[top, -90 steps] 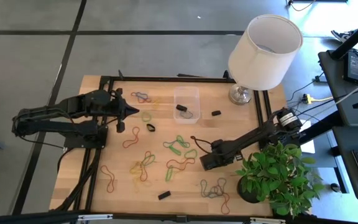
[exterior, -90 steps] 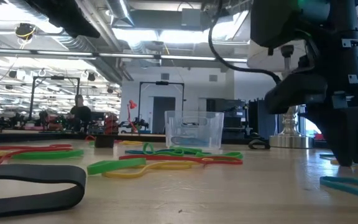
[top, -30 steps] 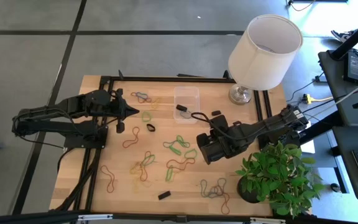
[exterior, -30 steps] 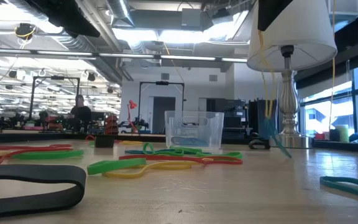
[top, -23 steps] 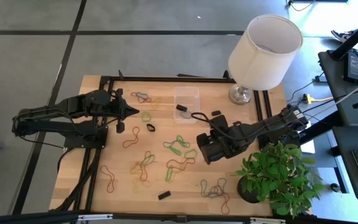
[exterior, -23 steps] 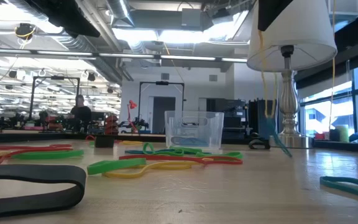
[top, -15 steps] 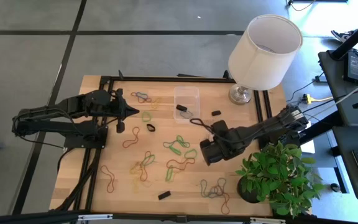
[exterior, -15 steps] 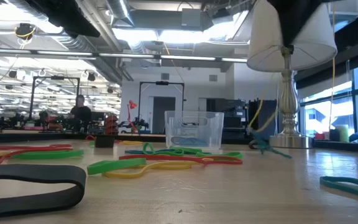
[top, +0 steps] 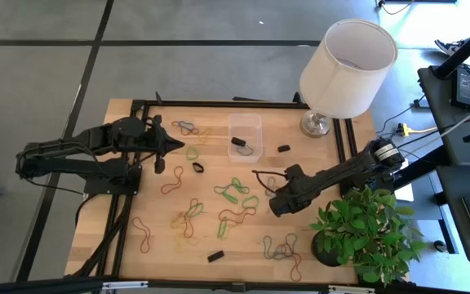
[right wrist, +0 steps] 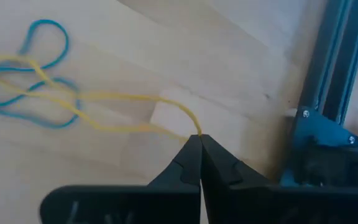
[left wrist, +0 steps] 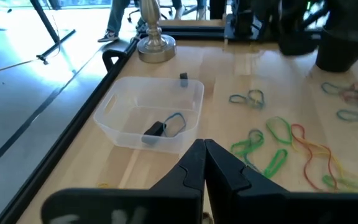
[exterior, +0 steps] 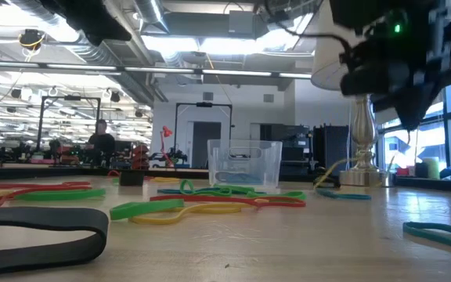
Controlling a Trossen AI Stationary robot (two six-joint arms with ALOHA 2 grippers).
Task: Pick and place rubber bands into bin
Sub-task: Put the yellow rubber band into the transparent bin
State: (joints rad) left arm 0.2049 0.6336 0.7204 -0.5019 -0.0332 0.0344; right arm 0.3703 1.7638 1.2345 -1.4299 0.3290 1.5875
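High view, right gripper (top: 259,175): you see it just at 5 o'clock from the bin (top: 245,136); its tips are too small to read here.
High view, left gripper (top: 188,148): fingers together, empty, at 9 o'clock from the bin.
High view, count: one bin, one lamp (top: 347,67), one plant (top: 365,231); loose rubber bands (top: 234,190) overlap, so you cannot count them exactly.
Low view: the clear bin stands mid-table; the right arm is cut off at the top.
Left wrist view: the bin holds one blue-grey band (left wrist: 174,124) and one black block (left wrist: 154,129).
Right wrist view: fingers clamped on a thin yellow band (right wrist: 110,104) tangled with one blue band (right wrist: 35,73) lying on the wood.
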